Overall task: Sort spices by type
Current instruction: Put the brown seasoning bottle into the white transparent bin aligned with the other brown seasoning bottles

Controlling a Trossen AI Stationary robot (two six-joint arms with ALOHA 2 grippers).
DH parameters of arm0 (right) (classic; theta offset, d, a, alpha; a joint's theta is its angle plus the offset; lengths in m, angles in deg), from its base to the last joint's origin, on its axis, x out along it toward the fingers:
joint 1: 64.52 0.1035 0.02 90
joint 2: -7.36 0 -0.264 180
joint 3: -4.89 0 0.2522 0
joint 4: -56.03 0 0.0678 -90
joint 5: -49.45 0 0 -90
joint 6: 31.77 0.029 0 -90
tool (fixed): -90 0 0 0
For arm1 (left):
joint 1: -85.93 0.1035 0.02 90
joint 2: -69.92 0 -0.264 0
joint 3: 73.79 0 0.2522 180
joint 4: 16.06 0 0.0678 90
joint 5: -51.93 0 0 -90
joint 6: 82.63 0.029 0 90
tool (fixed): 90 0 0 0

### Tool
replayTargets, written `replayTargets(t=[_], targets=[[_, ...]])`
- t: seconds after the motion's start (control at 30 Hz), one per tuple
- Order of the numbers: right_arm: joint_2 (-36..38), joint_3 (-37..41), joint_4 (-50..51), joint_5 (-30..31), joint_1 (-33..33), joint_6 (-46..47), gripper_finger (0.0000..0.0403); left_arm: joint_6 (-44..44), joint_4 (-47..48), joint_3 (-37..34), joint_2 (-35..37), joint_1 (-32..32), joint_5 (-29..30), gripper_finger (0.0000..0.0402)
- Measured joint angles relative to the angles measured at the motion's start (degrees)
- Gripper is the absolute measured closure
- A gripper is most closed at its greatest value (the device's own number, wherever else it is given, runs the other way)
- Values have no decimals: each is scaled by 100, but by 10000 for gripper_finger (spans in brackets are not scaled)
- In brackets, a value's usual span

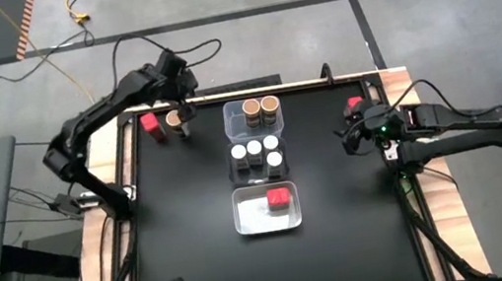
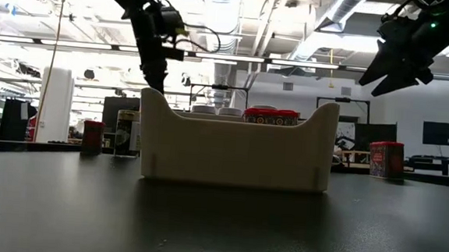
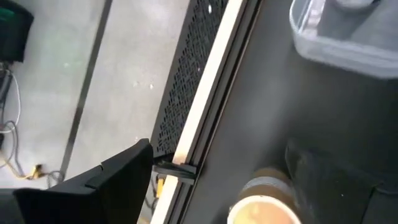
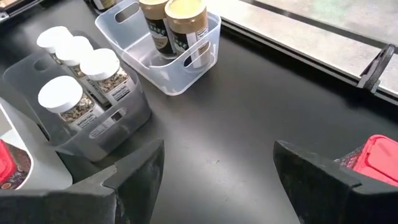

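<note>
Sorting partly done; three jars stand unsorted on the table [image 1: 200, 268]. Item 1, red-topped jar [image 1: 149, 123], at 10 o'clock from table centre, loose, just beside item 2. Item 2, tan-topped jar [image 1: 174, 122], directly under the left gripper [image 1: 183, 111], whose fingers stand spread wide with the jar top showing between them in the left wrist view [image 3: 264, 208]; not yet clamped. Judged step in hand: pick of this tan jar; next move calls for a straight descent around the cap, a closing of the fingers, then a carry toward 3 o'clock to the far bin. Item 3, far clear bin [image 1: 227, 114], at 12 o'clock, holding two tan-topped jars [image 1: 260, 109]. Item 4, middle bin [image 1: 233, 173], at centre, holding four white-topped jars [image 1: 256, 153]. Item 5, near white bin [image 1: 241, 224], at 6 o'clock, holding one red-topped jar [image 1: 279, 199]. Item 6, right gripper [image 1: 357, 130], at 3 o'clock, raised, fingers apart and empty. Item 7, second loose red-topped jar [image 1: 354, 104], just beyond that gripper at its 12 o'clock, seen close beside one finger in the right wrist view [image 4: 376, 155], untouched
</note>
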Motion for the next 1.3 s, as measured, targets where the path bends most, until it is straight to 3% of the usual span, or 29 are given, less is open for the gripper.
replayTargets(t=[0.23, 0.4, 1.0, 1.3], targets=[[-1, 0, 0, 133, -161, 4, 74, 899, 153, 0, -218, -85, 220, 50], [-2, 0, 0, 134, -321, 4, 74, 2038, 443, 0, -222, -144, -115, 50], [-2, 1, -2, 136, -376, 105, 74, 1652, 757, 0, -224, -166, -235, 50], [-2, 219, -89, 136, -374, 316, 74, 2751, 1286, -57, -218, -165, -89, 50]])
